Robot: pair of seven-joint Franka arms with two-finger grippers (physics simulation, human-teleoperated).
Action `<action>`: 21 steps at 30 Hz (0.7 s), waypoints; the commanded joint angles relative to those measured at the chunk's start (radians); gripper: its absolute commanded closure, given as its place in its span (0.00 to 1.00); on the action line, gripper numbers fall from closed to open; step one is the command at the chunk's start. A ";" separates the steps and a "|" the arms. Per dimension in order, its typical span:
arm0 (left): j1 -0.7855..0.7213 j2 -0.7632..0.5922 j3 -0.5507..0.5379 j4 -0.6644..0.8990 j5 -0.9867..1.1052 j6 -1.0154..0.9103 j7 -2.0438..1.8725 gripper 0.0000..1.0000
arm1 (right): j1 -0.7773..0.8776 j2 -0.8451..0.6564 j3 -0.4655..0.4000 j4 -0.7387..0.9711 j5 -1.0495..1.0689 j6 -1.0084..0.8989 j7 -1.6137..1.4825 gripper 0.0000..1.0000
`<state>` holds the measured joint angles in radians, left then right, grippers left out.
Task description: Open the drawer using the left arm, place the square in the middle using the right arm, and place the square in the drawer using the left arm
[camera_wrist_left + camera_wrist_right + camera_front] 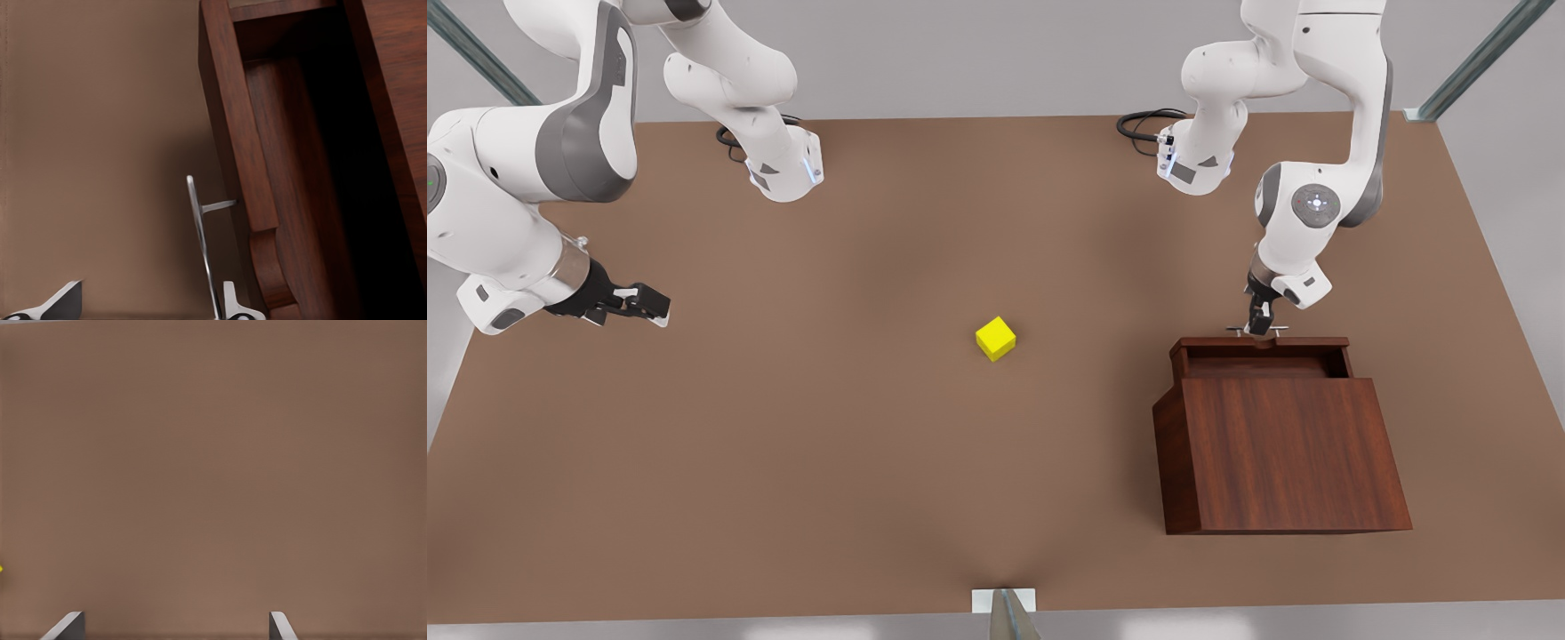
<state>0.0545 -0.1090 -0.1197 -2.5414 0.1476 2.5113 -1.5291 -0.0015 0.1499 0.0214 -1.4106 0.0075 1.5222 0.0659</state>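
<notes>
The yellow square [996,338] rests on the bare brown tabletop near the middle, apart from both grippers. The wooden box [1280,453] stands at the front view's right with its drawer [1263,354] slid out toward the arms, its dark inside showing. My left gripper [1261,327] hangs at the drawer's silver handle [200,240]; it is open [148,303], and the bar lies between the fingertips, close to one fingertip [230,300]. My right gripper [654,307] hovers open [173,625] over bare table at the front view's left, well away from the square.
Both arm bases [787,169] [1196,164] sit at the table's far edge with black cables beside them. A small white bracket [1003,600] sits at the near edge. Brown tabletop [783,462] stretches between the square and the box.
</notes>
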 commanded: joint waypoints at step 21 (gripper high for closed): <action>-0.001 -0.041 -0.037 0.007 -0.013 -0.132 -0.077 0.00 | -0.008 0.005 -0.001 -0.001 0.000 -0.002 0.000 0.00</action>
<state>0.0520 -0.1493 -0.1571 -2.5350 0.1347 2.3889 -1.5724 -0.0088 0.1560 0.0199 -1.4118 0.0066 1.5207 0.0659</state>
